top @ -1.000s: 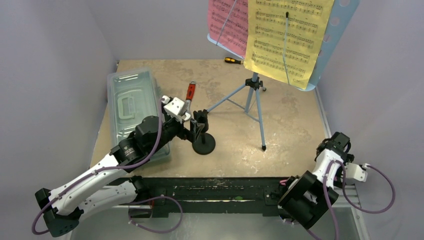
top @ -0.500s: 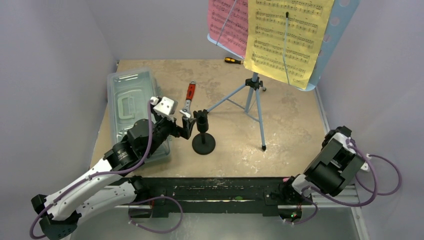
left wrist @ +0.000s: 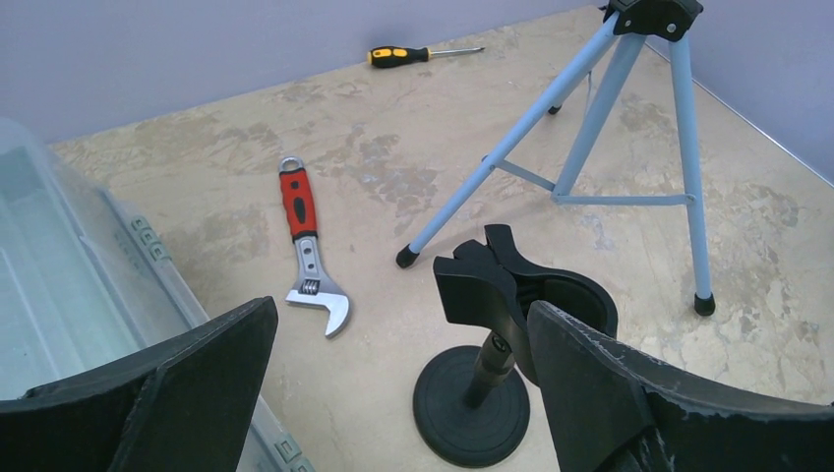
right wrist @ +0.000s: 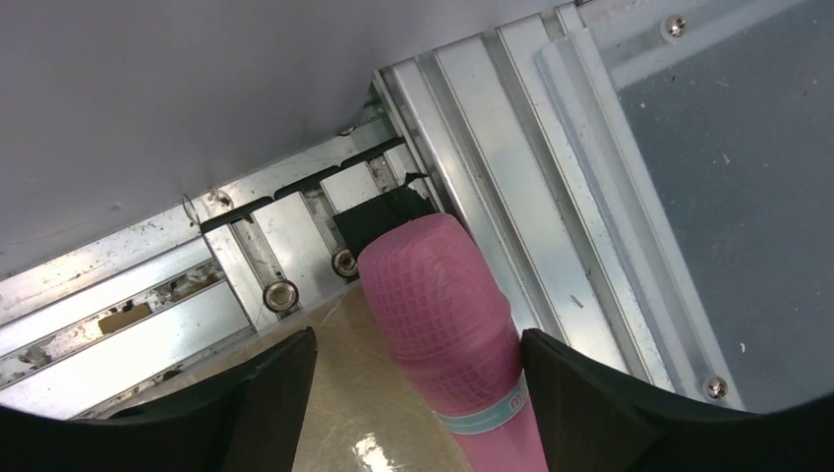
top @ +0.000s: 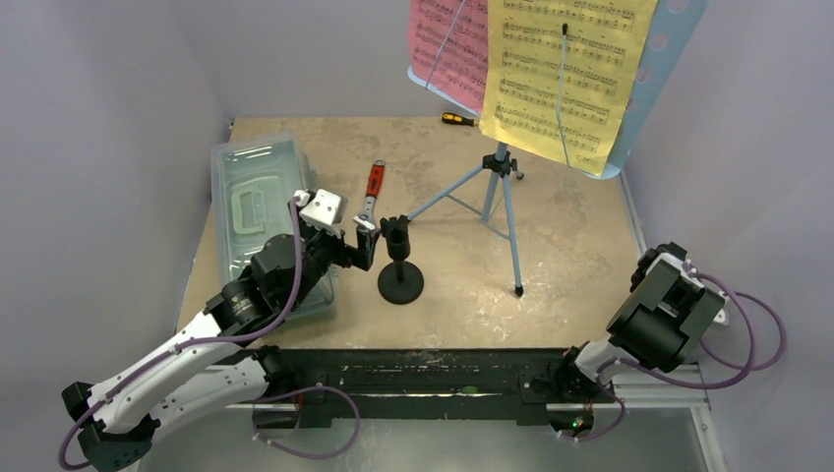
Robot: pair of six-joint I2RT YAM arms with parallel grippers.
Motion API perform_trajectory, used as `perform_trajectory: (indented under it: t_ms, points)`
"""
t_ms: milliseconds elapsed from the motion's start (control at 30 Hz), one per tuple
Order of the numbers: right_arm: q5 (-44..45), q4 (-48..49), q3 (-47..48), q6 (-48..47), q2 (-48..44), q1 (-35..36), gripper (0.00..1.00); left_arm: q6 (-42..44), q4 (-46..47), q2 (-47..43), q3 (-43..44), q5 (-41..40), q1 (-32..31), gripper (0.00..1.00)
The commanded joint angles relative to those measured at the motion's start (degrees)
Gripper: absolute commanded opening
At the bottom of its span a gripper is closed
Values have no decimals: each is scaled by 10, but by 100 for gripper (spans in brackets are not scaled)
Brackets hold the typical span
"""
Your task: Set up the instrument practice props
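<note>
on a mottled tan table (top: 551, 197), the left gripper (left wrist: 401, 315) is hovering, jaws wide apart, at 9 o'clock of the black mic stand (left wrist: 470, 423); the right gripper (right wrist: 420, 339), jaws apart and unclamped, is straddling the pink toy microphone (right wrist: 443, 295) at the 4 o'clock corner.

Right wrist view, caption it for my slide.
Open right tool straddles the pink mic, metal rails behind its head.
</note>
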Motion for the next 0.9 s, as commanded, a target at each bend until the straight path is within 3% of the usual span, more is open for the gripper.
perform_trajectory:
  t_ms: [0,33,167,433,667,867]
  points:
    - [-21,19,2,13,10,4,73,9,21,-10,-3,-20,1,100]
    - [-21,26,-1,9,5,7,66,10,21,-12,-4,-22,2,100]
    - [3,24,-7,18,-28,51,57,8,24,-13,-4,-18,2,100]
    - [63,31,2,8,-47,170,49,5,24,-13,-3,-3,2,100]
    - [102,106,54,-139,-23,253,54,4,23,-12,-4,-3,1,100]
    - [-21,289,0,-298,-78,260,61,6,21,-8,-4,-13,2,100]
